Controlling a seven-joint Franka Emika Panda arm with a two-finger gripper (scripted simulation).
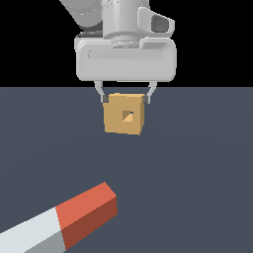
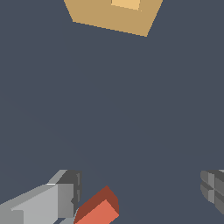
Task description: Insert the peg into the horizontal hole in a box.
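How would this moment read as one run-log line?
gripper: open, empty | peg: lying on floor, ungrasped | box: hole faces the exterior camera | insertion: not started

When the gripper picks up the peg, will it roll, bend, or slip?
The peg probably won't roll: its square section lies flat on the floor. It looks like a rigid bar, so bending seems unlikely. Its flat sides should suit the open gripper, though an off-centre grasp might tilt it.

Flat, even simulator light with no cast shadows or glare. Edges look jagged and pixelated, but nothing is blurred. Upper faces render paler than side faces.
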